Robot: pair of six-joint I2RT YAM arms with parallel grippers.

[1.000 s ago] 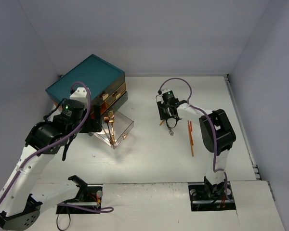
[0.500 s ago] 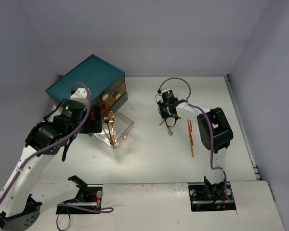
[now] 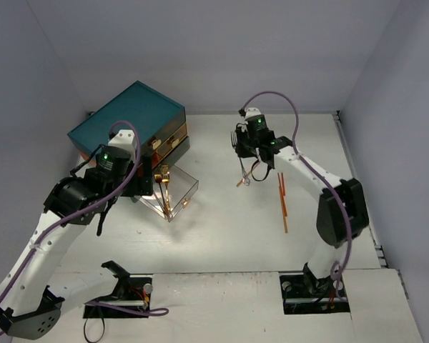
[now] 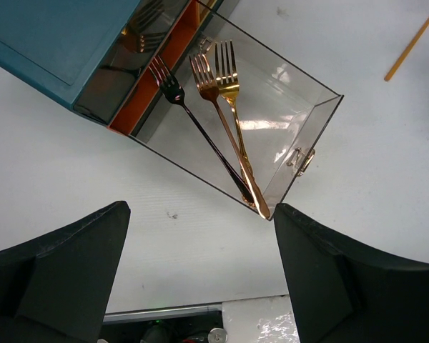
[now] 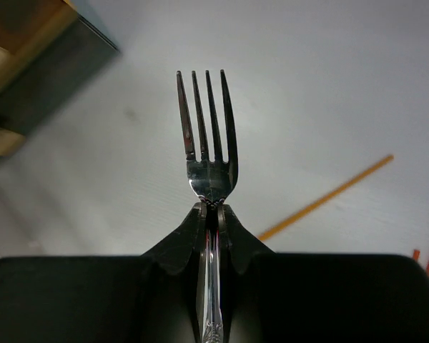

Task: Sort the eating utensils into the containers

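Note:
My right gripper (image 3: 247, 150) is shut on a silver fork (image 3: 240, 158) and holds it above the table, right of the teal chest (image 3: 125, 114). In the right wrist view the fork (image 5: 207, 146) sticks up from my shut gripper (image 5: 209, 211), tines forward. The chest's clear bottom drawer (image 3: 187, 191) is pulled out and holds three forks (image 3: 164, 187). In the left wrist view these are dark (image 4: 200, 136), coppery (image 4: 213, 103) and gold (image 4: 233, 107). My left gripper (image 4: 200, 279) is open and empty just in front of that drawer (image 4: 311, 128).
Two orange chopsticks (image 3: 283, 204) lie on the table right of the middle, and another one (image 3: 241, 182) lies below the right gripper. That single chopstick also shows in the right wrist view (image 5: 329, 196). The chest's upper orange-edged drawers (image 3: 164, 139) show pale knobs.
My right gripper has risen off the table with the silver fork and moved toward the back, its arm stretching out. The left arm has hardly moved.

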